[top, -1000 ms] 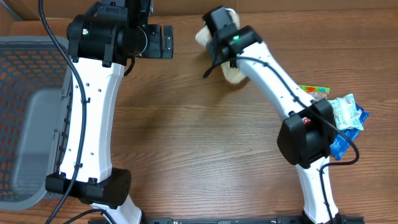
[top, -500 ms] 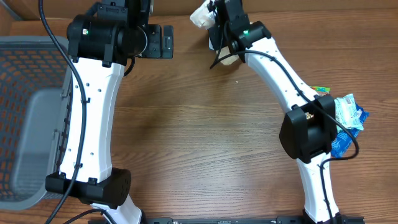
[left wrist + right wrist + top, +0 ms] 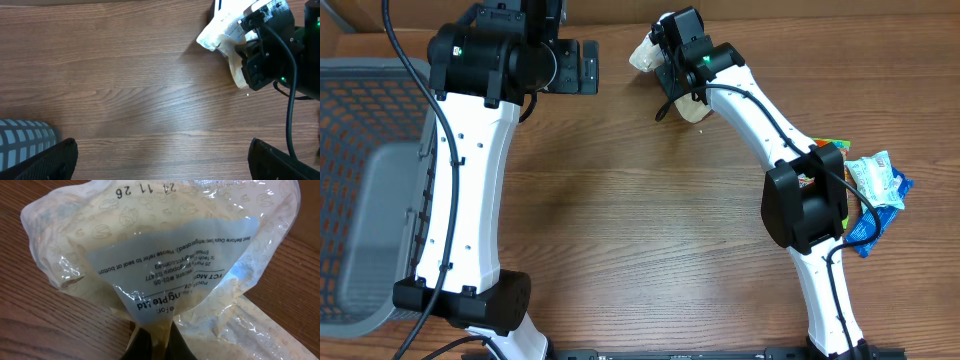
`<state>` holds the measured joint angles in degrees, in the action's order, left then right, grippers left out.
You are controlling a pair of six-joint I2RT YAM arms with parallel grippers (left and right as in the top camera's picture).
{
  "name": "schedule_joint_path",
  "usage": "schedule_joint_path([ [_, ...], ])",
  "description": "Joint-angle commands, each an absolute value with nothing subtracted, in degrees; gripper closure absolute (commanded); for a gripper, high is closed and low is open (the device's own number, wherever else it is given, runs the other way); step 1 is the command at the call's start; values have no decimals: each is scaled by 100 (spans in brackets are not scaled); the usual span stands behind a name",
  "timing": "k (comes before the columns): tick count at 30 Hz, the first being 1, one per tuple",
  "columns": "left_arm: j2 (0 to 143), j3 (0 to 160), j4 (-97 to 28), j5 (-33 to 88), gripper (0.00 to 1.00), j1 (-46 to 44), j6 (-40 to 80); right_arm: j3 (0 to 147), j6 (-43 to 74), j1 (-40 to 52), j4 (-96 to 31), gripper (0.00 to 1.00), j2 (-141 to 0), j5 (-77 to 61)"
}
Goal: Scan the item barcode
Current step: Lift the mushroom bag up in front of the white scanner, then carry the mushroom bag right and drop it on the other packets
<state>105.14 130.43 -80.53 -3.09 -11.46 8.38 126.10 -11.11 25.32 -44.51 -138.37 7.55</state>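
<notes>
While the jaws of the right gripper (image 3: 152, 341) pinch one edge of the clear pouch (image 3: 165, 255) near the far edge of the counter (image 3: 620, 230), the left gripper (image 3: 162, 160) stands wide, empty. Pick-up appears done; presenting it for scanning seemingly remains.

Right hand (image 3: 672, 62) grips pale packet (image 3: 643, 55) at far side of table (image 3: 620, 220).

Wooden table (image 3: 620, 220), grey basket (image 3: 360, 68) left, blue packets (image 3: 878, 182) right

bag (image 3: 165, 255) | inverted print | "Please refer to seal at bottom"
</notes>
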Motion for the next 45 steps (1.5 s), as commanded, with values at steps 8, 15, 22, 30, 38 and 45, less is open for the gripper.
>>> schedule_joint_path([
  [8, 10562, 13028, -8034, -342, 0, -1127, 727, 12790, -1253, 2547, -4318, 96, -13751, 895],
  [15, 10562, 13028, -8034, -342, 0, -1127, 727, 12792, -1251, 2550, -4324, 96, -13749, 895],
  [22, 10562, 13028, -8034, -342, 0, -1127, 727, 12803, -1251, 2550, -4517, 96, -13679, 891],
  [30, 10562, 13028, -8034, -342, 0, -1127, 727, 12811, -1535, 2628, -5304, 96, -13275, 554],
  [38, 10565, 13028, -8034, -342, 0, -1127, 727, 12814, -1691, 2626, -7175, 96, -12254, -1481],
  [45, 10565, 13028, -8034, -342, 0, -1127, 727, 12814, -2471, 2228, -8565, 96, -10993, -3208],
])
